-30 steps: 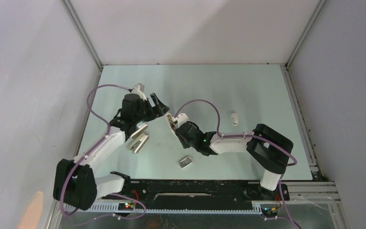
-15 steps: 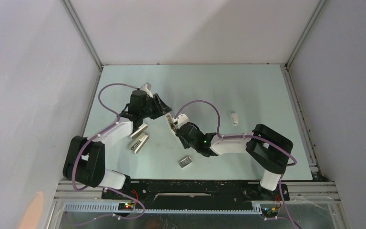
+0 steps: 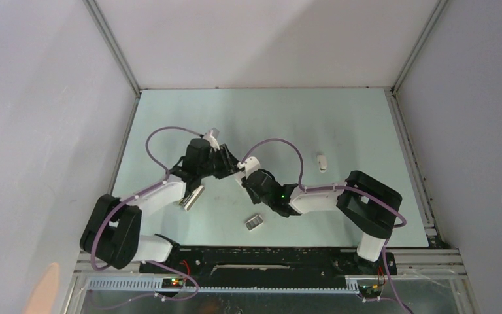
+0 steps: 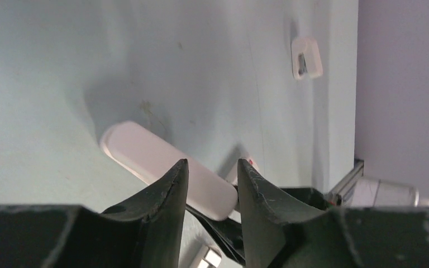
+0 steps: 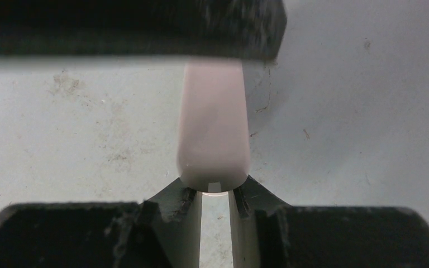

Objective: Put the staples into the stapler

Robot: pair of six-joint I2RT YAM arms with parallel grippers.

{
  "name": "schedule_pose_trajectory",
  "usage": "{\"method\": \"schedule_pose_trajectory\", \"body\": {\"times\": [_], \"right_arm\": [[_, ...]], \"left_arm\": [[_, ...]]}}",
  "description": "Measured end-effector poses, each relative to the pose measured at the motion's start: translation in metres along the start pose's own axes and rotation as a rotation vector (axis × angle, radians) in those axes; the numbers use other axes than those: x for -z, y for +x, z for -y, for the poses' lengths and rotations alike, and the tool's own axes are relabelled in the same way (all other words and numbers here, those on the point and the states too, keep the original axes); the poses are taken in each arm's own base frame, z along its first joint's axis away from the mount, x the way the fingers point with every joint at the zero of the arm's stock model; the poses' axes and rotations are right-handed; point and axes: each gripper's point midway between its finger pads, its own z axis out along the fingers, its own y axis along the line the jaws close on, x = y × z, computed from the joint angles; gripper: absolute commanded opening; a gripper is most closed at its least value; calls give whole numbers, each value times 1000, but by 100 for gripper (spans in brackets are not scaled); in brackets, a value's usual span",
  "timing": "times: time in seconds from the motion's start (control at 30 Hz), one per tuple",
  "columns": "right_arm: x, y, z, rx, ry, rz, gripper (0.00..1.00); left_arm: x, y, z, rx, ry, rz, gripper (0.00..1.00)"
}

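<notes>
Since a second ago the left arm has swung rightward, bringing the left gripper (image 3: 225, 161) against the stapler (image 5: 212, 123). Closest to the table's (image 3: 340, 118) near edge lie the staples (image 3: 255, 222), a small grey block, with silver-and-white bars (image 3: 193, 195) towards the left edge, partly under the left arm. Mid-table, the right gripper (image 5: 215, 190) is clenched on one end of the white stapler; the left gripper's narrowed fingers straddle it, though whether they grasp it cannot be told, and a white stub (image 3: 322, 161) lies farther back towards the right edge.
</notes>
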Motion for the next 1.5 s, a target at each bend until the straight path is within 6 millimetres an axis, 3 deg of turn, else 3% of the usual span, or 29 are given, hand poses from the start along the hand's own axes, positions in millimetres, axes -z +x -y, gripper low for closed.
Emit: {"method": "schedule_pose_trajectory", "body": {"times": [0.2,0.47,0.7,0.9,1.0,1.1,1.27,1.5], "right_arm": [[4,0,1,-2,4,12,35],[36,-16,-4,-6,1,31,61],[68,-21,-2,-24,-1,-26,65],[79,-50,0,-62,8,-93,66],[76,-65,-1,-71,14,-122,66],[65,-66,-2,-61,25,-182,66],[43,-51,-3,-9,64,-327,65],[17,-28,-1,61,104,-476,52]], "left_arm": [[13,15,11,-13,29,-8,49],[61,-17,31,-84,13,163,72],[126,-48,40,-188,-54,349,99],[193,-67,38,-295,-150,517,100],[225,-73,38,-354,-181,599,100],[250,-75,37,-414,-199,670,100],[263,-72,28,-487,-223,712,100],[245,-61,9,-546,-263,660,100]]}}
